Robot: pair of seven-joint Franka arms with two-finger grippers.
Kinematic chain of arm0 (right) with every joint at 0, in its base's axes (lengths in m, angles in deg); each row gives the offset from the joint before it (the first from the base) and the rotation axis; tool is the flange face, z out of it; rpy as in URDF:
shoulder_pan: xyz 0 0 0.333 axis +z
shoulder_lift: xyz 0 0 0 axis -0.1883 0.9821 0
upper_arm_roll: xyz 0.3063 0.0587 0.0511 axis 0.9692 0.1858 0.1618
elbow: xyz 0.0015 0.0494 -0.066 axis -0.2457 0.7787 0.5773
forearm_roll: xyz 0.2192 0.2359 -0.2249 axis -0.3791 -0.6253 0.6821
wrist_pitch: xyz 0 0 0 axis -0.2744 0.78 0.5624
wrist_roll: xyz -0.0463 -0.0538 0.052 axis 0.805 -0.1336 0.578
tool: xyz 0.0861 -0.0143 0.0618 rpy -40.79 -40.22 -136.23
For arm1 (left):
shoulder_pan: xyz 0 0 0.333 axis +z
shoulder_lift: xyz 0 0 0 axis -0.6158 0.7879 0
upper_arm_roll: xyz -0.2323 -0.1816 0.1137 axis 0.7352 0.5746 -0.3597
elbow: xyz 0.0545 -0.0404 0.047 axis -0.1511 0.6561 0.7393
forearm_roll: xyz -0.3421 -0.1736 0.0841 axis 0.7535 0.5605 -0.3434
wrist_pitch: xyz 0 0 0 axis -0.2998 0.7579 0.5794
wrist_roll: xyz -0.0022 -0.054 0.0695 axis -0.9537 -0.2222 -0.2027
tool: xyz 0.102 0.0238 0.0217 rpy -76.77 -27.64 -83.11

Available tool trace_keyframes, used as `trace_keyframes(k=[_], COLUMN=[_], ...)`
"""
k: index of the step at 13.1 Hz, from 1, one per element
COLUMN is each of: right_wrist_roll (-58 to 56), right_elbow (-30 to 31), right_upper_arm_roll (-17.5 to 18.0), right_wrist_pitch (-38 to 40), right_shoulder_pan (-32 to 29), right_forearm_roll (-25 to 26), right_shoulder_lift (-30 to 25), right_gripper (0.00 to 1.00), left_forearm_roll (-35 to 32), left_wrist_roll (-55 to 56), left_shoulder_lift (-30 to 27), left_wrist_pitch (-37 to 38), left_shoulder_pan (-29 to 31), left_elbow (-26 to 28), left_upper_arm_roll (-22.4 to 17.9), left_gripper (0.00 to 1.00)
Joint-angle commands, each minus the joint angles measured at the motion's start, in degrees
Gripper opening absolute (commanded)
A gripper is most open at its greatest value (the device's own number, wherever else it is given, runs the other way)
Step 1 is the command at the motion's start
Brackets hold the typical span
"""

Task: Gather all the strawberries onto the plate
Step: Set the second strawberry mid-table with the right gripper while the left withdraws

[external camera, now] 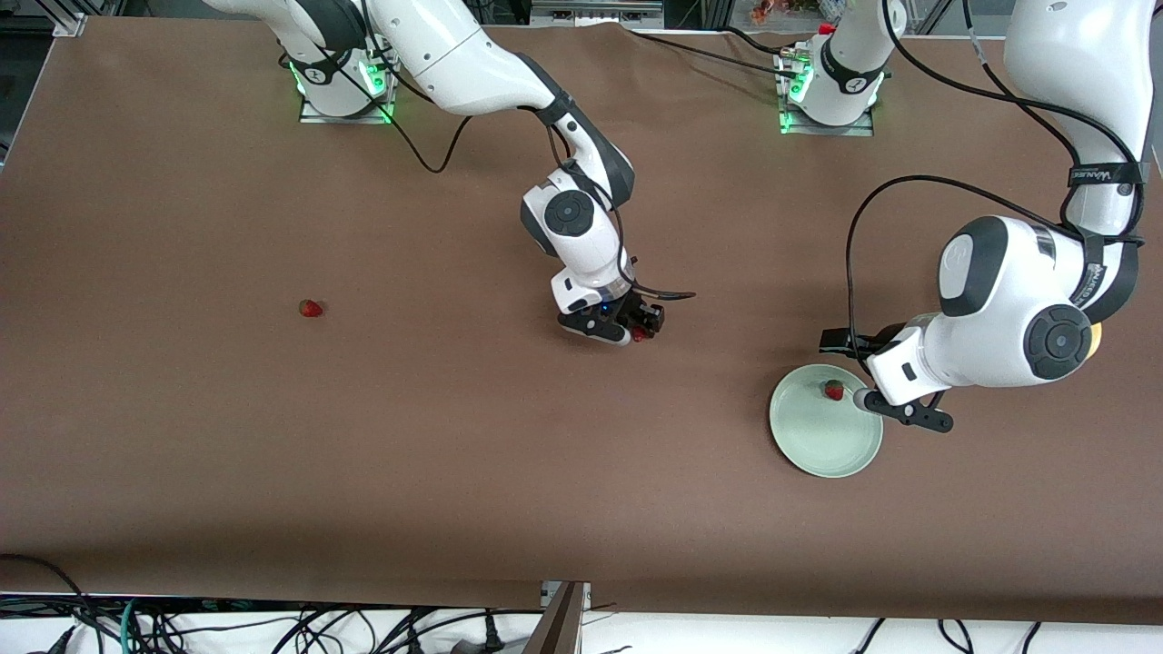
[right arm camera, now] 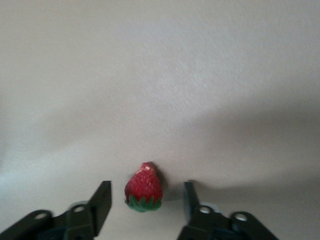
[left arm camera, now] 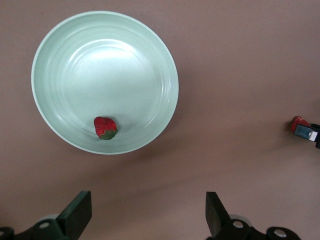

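The pale green plate (external camera: pixel 822 445) (left arm camera: pixel 100 60) sits toward the left arm's end of the table, with one strawberry (external camera: pixel 833 390) (left arm camera: pixel 105 127) in it. My left gripper (external camera: pixel 895 406) (left arm camera: pixel 147 205) hangs open and empty over the plate's edge. Mid-table, my right gripper (external camera: pixel 641 329) (right arm camera: pixel 147 189) stands open low over the cloth. A second strawberry (external camera: pixel 639 335) (right arm camera: pixel 144 187) (left arm camera: pixel 298 123) lies between its fingers (right arm camera: pixel 102 197) with a gap on each side. The third strawberry (external camera: pixel 311 308) lies alone toward the right arm's end.
Brown cloth (external camera: pixel 454 436) covers the table. A black cable (external camera: pixel 672 294) trails from the right wrist. A yellow-orange thing (external camera: pixel 1098 336) peeks out from under the left arm. Loose cables (external camera: pixel 182 627) lie past the table's front edge.
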Motion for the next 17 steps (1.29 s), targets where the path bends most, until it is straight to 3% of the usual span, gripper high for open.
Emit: trace_keyframes(k=[1,4,7,10,12,17], right_wrist_roll=[-1.1,-12.4,-20.5,-30.4,-39.2,-56.2], right_elbow=[-1.0,-0.8,-0.6,-0.3,-0.1,8.1], right_upper_arm_roll=[-0.3,-0.3,-1.6,-8.1,-14.0,-24.5], right_wrist_pitch=[2.1,14.9,28.3,41.5,49.8,53.2], right_shoulder_pan=[-2.0,-6.4,-10.7,-10.8,-10.8,-10.7], right_forearm_roll=[1.2,0.8,0.8,1.0,1.2,1.1], right_shoulder_lift=[-1.9,-7.0,-11.0,-13.3,-13.9,-16.0], right_gripper=[1.0,1.0,1.0,1.0,1.0,1.0], left_forearm_roll=[1.2,1.2,1.2,1.1,0.5,-2.8], left_wrist_roll=[3.8,9.3,17.6,27.9,36.6,53.6], left_shoulder_lift=[-1.5,-1.4,-1.6,-1.3,-0.9,4.4], left_wrist_pitch=[0.5,0.0,-6.4,-17.2,-22.8,-37.5], left_shoulder_pan=[-0.9,-2.4,-4.4,-5.6,-9.7,-17.4], left_elbow=[2.1,3.0,7.5,13.3,16.0,17.9], left_upper_arm_roll=[0.6,1.0,3.5,7.2,7.2,6.8], left_gripper=[1.0,1.0,1.0,1.0,1.0,1.0])
